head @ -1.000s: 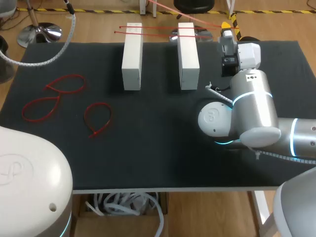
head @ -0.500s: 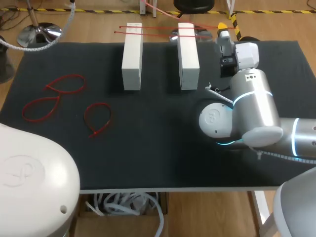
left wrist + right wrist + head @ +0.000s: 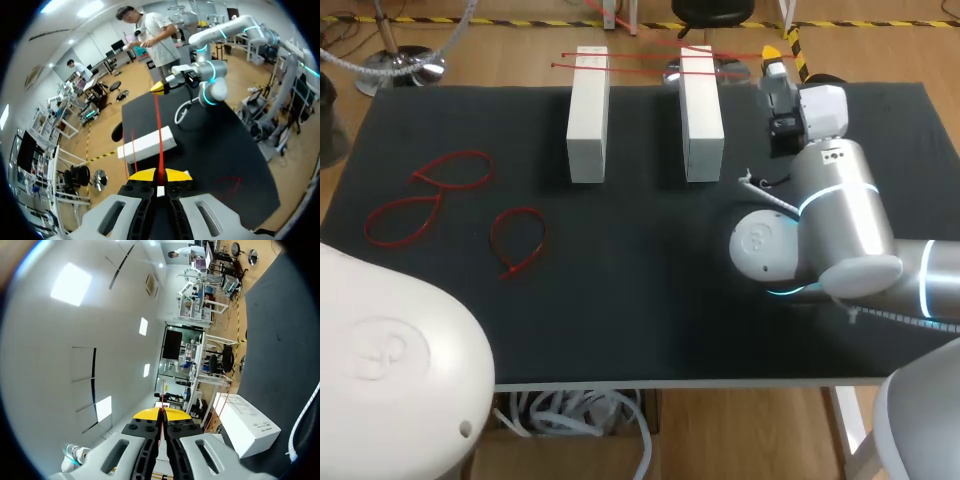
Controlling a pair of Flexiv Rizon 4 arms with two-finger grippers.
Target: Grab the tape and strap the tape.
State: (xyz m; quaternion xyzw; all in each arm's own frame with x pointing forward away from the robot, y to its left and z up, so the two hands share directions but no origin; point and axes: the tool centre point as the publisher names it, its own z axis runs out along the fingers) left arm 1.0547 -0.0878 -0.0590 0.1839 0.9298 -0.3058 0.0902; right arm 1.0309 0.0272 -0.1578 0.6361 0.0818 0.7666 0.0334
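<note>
Your left arm [image 3: 390,370] fills the near left corner of the head view as a large white shell. In the left wrist view, your left fingers [image 3: 153,175] are pressed together on one end of a red tape [image 3: 159,135]. From there the tape runs straight and taut through the air, over the worktop [image 3: 640,300], to your right arm's yellow tips.

On the left part of the dark worktop lie three red loops [image 3: 517,209]. Two sit close together near the left edge. The third lies apart from them, a little nearer the middle.

Further right stand two long white blocks, side by side with a gap between them. They are the left block [image 3: 588,115] and the right block [image 3: 701,110], and both reach to the far edge of the worktop. Two loose red strips [image 3: 640,53] lie flat across the far ends of both blocks, bridging the gap.

Your right arm [image 3: 840,230] comes in from the right side. Its silver and white body is over the right part of the worktop, just beside the right block. Your right fingers [image 3: 156,414] are held out over the far edge of the worktop, to the right of the far end of the right block. The right wrist view shows them closed tight on the other end of the red tape, with one white block lying ahead and below.
</note>
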